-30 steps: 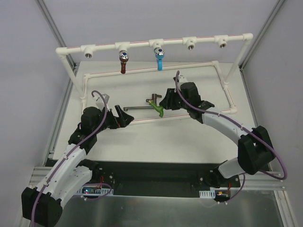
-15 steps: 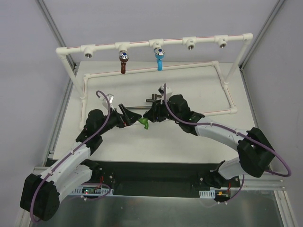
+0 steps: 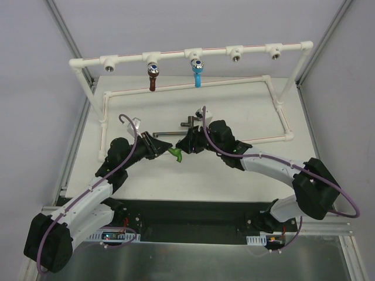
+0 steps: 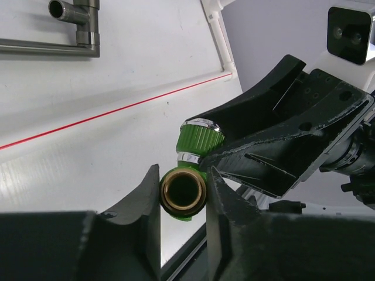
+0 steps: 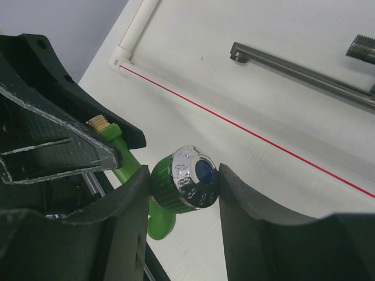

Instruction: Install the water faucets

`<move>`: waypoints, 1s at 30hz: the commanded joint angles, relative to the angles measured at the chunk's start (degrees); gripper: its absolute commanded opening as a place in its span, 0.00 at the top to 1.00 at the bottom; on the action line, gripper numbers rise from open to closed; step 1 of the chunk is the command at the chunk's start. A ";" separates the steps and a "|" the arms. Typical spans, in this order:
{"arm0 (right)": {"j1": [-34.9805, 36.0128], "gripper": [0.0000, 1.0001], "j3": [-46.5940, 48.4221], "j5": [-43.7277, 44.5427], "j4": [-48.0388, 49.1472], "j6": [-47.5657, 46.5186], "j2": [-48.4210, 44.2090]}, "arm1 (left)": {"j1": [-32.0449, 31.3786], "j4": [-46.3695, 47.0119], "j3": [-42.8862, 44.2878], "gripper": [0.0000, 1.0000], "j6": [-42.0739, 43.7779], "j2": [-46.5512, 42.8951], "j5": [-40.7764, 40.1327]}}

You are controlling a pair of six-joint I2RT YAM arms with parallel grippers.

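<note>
A green water faucet (image 3: pixel 175 154) hangs above the table's middle, held from both sides. My left gripper (image 4: pixel 183 182) is shut on its brass threaded end (image 4: pixel 183 191). My right gripper (image 5: pixel 181 181) is shut on its ribbed green knob with the shiny silver cap (image 5: pixel 190 175). In the top view the left gripper (image 3: pixel 166 150) and right gripper (image 3: pixel 183 146) meet tip to tip at the faucet. A reddish-brown faucet (image 3: pixel 152 78) and a bright blue faucet (image 3: pixel 197 73) hang from tees on the white pipe frame (image 3: pixel 252 50).
Bare tee fittings sit on the top bar at the left (image 3: pixel 110 63) and right (image 3: pixel 235 54), (image 3: pixel 273 51). A grey metal pipe piece (image 3: pixel 170 133) lies on the table behind the grippers. The frame's low white rail with a red line (image 3: pixel 275 105) borders the table.
My right arm carried the green faucet leftward. My left gripper came in from the left and shut on the faucet's threaded end.
</note>
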 commanded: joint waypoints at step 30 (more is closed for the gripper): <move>-8.79 0.04 -9.97 -23.01 67.95 39.24 9.48 | -0.62 25.39 -6.34 1.00 -21.92 -3.71 -10.09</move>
